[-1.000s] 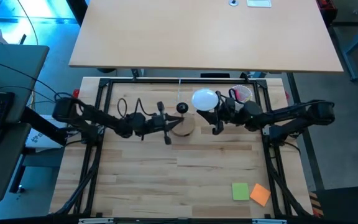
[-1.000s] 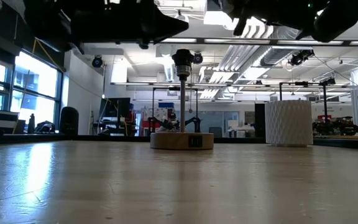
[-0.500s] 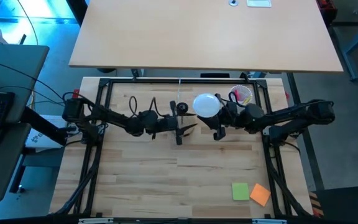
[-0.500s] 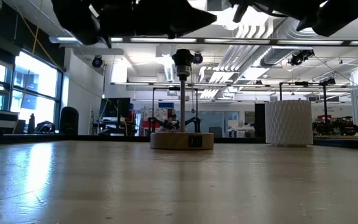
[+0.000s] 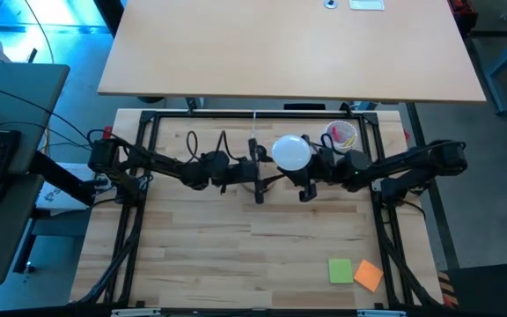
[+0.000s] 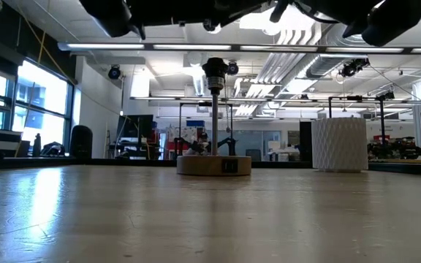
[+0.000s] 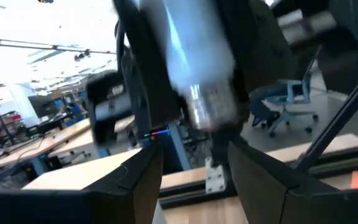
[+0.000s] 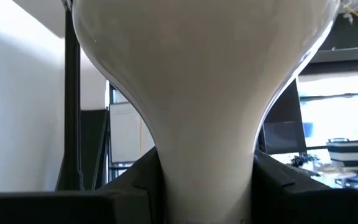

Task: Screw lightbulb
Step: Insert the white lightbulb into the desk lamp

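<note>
The lightbulb (image 5: 291,151), white and frosted, hangs over the table's far middle with its globe up, and my right gripper (image 5: 300,173) is shut on it. Its metal screw base (image 7: 213,107) points down. My left gripper (image 7: 194,180) stands open just left of the bulb, near its screw base, its two fingers apart and touching nothing. The round wooden stand (image 6: 214,165) rests on the table with its black socket (image 6: 214,71) on top of a thin post. In the high view my left arm covers most of the stand. My right gripper pinches the bulb's narrow neck (image 8: 207,168) between its two fingers, just under the globe. The fingers come about level from the table's right. The bulb is lifted clear, upright, with its screw base free below the fingers.
A white ribbed cup (image 5: 341,135) with pink items stands at the back right, close to my right arm. A green note (image 5: 340,270) and an orange note (image 5: 369,275) lie near the front right. The near half of the wooden table (image 5: 236,255) is bare.
My left gripper has risen, moved toward the table's right until it is beside the bulb, and opened. My right gripper has brought the bulb a little toward the near edge, still upright and held.
</note>
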